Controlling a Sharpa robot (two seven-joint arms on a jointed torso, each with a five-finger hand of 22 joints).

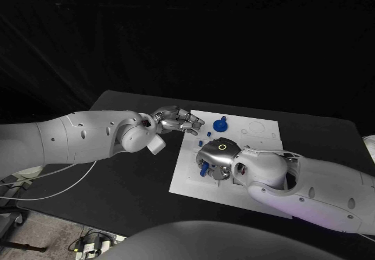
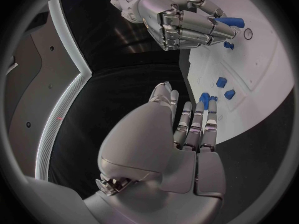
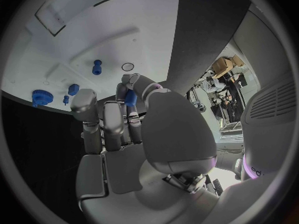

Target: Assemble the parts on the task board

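Observation:
The white task board (image 1: 262, 142) lies mid-table. My right hand (image 1: 218, 158) hovers over its near left part and pinches a blue peg (image 3: 131, 98) between thumb and finger; the same peg (image 2: 229, 21) juts from that hand (image 2: 181, 20) in the left wrist view. A blue gear (image 1: 220, 125) stands at the board's far side, with a small blue piece (image 1: 208, 132) next to it. My left hand (image 1: 176, 119) reaches to the board's far left corner, fingers stretched out, holding nothing (image 2: 190, 134). Loose blue parts (image 2: 221, 81) lie just past its fingertips.
A blue peg (image 3: 97, 66) and a round hole (image 3: 127, 66) sit on the board beyond my right hand. The board has a rectangular recess (image 3: 74, 7) and circular recesses (image 1: 254, 129). Black table (image 1: 133, 179) surrounds the board; a cable (image 1: 47, 189) hangs at the left.

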